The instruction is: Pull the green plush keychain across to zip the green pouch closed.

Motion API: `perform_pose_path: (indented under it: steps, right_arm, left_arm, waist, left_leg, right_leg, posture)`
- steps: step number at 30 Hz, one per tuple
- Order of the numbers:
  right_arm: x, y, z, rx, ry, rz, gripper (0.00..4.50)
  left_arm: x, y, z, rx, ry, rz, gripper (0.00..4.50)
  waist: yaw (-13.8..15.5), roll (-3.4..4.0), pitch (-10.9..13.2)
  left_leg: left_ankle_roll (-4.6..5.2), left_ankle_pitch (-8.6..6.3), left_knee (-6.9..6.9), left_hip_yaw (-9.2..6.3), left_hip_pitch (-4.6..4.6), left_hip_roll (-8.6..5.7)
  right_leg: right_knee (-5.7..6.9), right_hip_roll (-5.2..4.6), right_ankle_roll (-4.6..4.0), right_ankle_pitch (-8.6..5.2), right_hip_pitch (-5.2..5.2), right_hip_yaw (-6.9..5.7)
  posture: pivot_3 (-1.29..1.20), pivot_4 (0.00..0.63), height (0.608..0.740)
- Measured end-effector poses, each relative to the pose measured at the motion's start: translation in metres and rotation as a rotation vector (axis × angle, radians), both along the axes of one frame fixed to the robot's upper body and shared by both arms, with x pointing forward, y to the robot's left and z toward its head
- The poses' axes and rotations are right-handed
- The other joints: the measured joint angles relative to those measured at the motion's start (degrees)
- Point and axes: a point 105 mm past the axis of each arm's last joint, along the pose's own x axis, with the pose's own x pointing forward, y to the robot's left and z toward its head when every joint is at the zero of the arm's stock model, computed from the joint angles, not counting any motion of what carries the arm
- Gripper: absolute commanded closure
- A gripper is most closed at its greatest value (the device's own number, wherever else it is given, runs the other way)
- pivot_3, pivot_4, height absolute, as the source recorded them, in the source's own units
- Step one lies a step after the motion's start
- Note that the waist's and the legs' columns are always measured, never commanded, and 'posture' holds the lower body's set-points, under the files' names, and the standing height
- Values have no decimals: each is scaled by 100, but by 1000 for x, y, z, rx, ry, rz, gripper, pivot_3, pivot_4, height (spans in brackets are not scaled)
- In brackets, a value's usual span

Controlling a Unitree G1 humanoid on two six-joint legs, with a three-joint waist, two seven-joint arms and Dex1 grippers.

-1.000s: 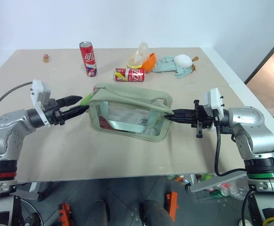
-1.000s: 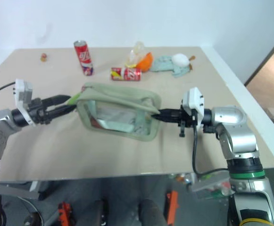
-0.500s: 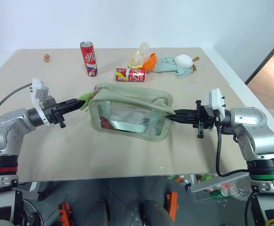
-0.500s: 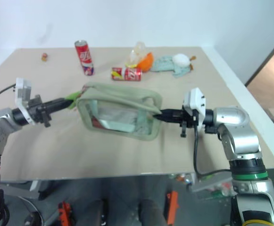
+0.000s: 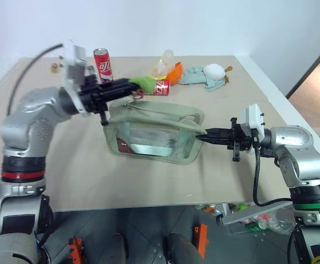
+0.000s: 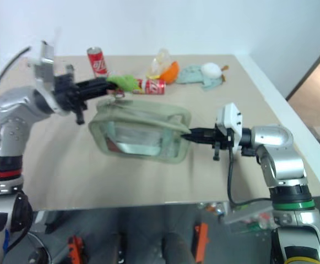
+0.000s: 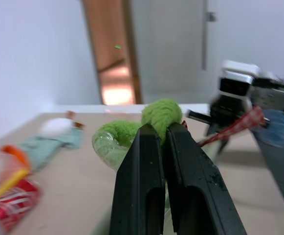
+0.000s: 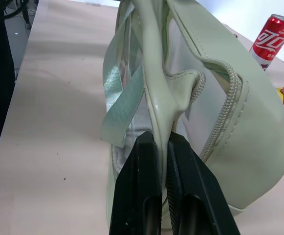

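Note:
The green pouch lies on the table with its clear window side facing me and its zipper running along the top. My left gripper is shut on the green plush keychain and holds it raised above the pouch's far left top corner. From the left wrist, the black fingers pinch the fuzzy lime ring. My right gripper is shut on the pouch's right end, its fingers clamping the pale end seam.
A red can stands upright at the back. Another red can lies just behind the keychain. An orange bowl-like thing, a pale teal cloth and a white lump sit at the back right.
My left gripper shut on the keychain at the pouch's left end, then rose and swung rightward with it. The right gripper kept its hold and stayed still.

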Motion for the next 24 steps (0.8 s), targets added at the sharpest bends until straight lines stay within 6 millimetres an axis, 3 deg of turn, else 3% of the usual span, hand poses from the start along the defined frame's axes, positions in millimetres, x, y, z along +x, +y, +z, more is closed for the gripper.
perform_pose_path:
  steps: [3, 7, 8, 18, 24]
  right_arm:
    - [1, 0, 1, -6, -10, -1, 4500]
    - [1, 1, 1, -6, -18, -1, 4500]
    - [1, 1, 1, -7, -20, -1, 4500]
    - [2, 1, 2, -6, -23, 1, 4500]
    - [4, 4, 2, -5, -30, 10, 4500]
  left_arm:
    - [1, -11, -13, 81, -18, -22, 4448]
    - [5, -12, -26, 170, -8, -21, 4448]
    - [6, -11, -27, 183, -2, -22, 3949]
    - [7, 2, -18, 249, -17, -24, 715]
    - [-2, 24, -11, 298, -43, 42, 715]
  waist:
    - [-4, 0, 0]
    - [-2, 0, 0]
    - [-2, 0, 0]
    - [-9, 1, 0]
    - [-34, 1, 0]
  left_leg:
    - [0, 0, -1, 0, 2, 0]
    - [0, 0, -1, -3, 1, 0]
    - [0, 0, 0, -3, 0, 0]
    - [0, 0, -1, -3, 1, 1]
    - [1, 0, -2, 2, 4, 2]
  right_leg:
    - [0, 2, 0, 0, -1, 1]
    - [0, 3, 0, 0, 0, 0]
    - [0, 2, 0, 0, 0, 0]
    - [0, 4, 0, 0, -2, 0]
    - [1, 3, 0, -1, -2, 6]
  posture:
    - [0, 150, 740]
    - [0, 150, 740]
    - [0, 150, 740]
    - [0, 150, 740]
    - [0, 150, 740]
